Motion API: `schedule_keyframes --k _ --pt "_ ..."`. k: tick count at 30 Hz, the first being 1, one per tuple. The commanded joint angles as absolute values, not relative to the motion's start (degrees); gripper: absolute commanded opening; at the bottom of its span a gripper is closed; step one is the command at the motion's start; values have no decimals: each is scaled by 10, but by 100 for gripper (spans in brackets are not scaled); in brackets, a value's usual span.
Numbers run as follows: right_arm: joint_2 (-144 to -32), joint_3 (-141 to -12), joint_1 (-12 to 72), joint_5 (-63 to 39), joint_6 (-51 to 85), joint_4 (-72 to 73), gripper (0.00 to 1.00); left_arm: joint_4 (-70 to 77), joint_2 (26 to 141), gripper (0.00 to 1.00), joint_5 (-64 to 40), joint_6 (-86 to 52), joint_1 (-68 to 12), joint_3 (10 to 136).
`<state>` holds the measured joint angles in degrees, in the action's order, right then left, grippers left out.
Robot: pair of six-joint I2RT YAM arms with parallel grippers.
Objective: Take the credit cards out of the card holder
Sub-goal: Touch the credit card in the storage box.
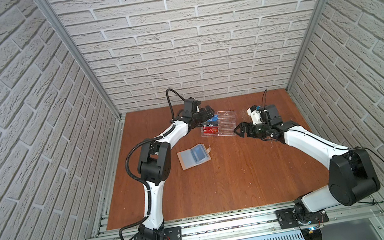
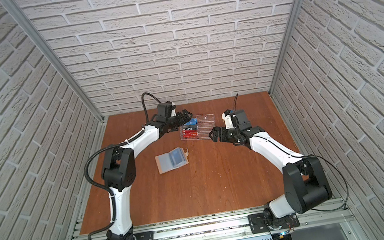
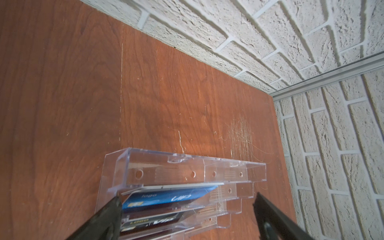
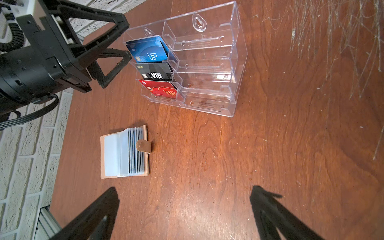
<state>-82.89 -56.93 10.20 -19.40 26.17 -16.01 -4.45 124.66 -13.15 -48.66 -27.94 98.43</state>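
**Both top views with the two wrist views.** The left gripper [image 1: 209, 113] stood released, its jaws spread wide with nothing clamped between them. Its fingertips were just beside one end of the clear acrylic tiered rack [image 1: 227, 126]; whether they touched the rack could not be told. Directly ahead of those fingertips, in the rack's uppermost occupied pocket, a blue credit card [image 4: 148, 52] with white "VIP" lettering leaned back, and a second, lighter blue edge showed behind it. In the left wrist view the same card appeared inside its clear pocket, between the two black fingers [image 3: 104, 218]. On the tiers below it, in the column nearest the left gripper, sat a black "VIP" card [image 4: 155, 71] and a red "VIP" card [image 4: 161, 90].

The right gripper [image 1: 237, 131] was likewise released, jaws wide and empty, near the rack's opposite end, so the rack lay between the two grippers.

The card holder [image 4: 124, 153] lay open and flat on the wooden table [image 4: 270, 135], well apart from both grippers. It was ahead of the right gripper's jaws in that wrist view. In both top views it lay nearer the bottom of the picture than the left gripper, beside that arm's elbow. Its beige cover faced the table, its frosted bluish sleeves were fanned upward, and its snap tab [image 4: 143, 145] lay at their free edge. A darker blue patch showed among the sleeves in both top views; whether it was a card could not be told.
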Motion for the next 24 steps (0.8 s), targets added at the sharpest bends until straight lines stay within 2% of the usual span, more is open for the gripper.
schedule_keyframes --k 1,24 --pt "-808 -561 97 -201 257 -145 100 -24 1259 98 -130 -486 -282 1004" --pt "-799 -553 93 -200 261 -145 100 -25 1244 98 -119 -471 -291 995"
